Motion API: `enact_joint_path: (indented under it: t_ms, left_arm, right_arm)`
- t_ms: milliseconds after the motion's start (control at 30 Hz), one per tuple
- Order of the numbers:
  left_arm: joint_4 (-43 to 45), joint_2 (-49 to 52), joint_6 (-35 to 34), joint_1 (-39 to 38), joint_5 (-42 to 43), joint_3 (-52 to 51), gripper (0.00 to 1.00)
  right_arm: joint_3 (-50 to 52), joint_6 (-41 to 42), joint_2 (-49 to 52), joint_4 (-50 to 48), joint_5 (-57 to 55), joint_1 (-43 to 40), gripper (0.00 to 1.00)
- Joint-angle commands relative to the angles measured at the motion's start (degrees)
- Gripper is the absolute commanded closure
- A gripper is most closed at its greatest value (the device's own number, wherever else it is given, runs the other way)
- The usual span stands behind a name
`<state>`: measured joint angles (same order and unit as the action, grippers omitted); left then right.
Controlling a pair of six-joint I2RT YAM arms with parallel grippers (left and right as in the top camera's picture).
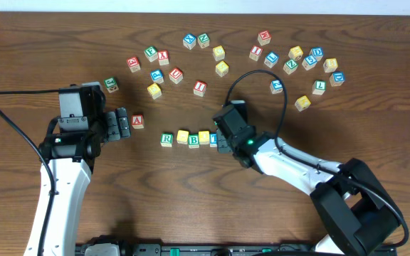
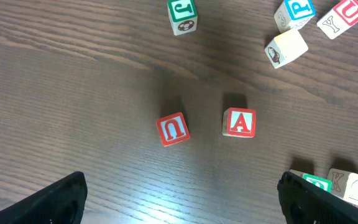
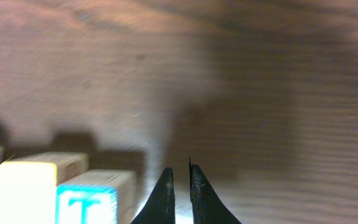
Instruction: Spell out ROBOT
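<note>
Dark wood-grain bench (image 1: 34, 43), pale strip (image 1: 191, 6) along the far edge, loose letter cubes (image 1: 295, 52) scattered over the far half. ROBOT row (image 1: 188, 139) sits mid-bench, nearer side: R cube (image 1: 166, 139), yellow cube (image 1: 183, 136), B cube (image 1: 193, 140), second yellow cube (image 1: 204, 136), then T cube (image 3: 86, 202) at the right end, partly under the arm from overhead. Right pincer (image 3: 180, 190) is clenched on nothing, tips just right of the T cube. Left pincer (image 1: 123, 126) is spread wide and empty, just left of the red A cube (image 1: 137, 121). Cubes look light, rigid and flat-sided, with painted faces probably a bit slick. Neighbours touch or nearly do, so I'd pinch the near and far faces squarely, or nudge from the free end. Bench looks flat and smooth, so they should slide easily.
</note>
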<state>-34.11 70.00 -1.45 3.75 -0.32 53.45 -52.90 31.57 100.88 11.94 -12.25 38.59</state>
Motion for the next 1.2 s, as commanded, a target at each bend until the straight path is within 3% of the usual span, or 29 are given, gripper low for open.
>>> enact_joint_path:
  t_ms: [0,333,700,1167]
  left_arm:
    - [-0.13,0.00,0.26,0.20,-0.09,1.64,0.04]
    - [-0.13,0.00,0.26,0.20,-0.11,1.64,0.04]
    - [-0.13,0.00,0.26,0.20,-0.11,1.64,0.04]
    - [-0.13,0.00,0.26,0.20,-0.11,1.64,0.04]
  right_arm:
    - [-0.57,-0.92,0.39,-0.17,-2.84,-3.23,0.96]
    - [-0.57,-4.42,0.39,-0.83,3.41,-6.12,0.98]
    - [-0.57,0.76,0.39,5.49,5.79,-1.81,0.99]
    - [-0.57,1.68,0.39,4.48,6.84,4.15,0.99]
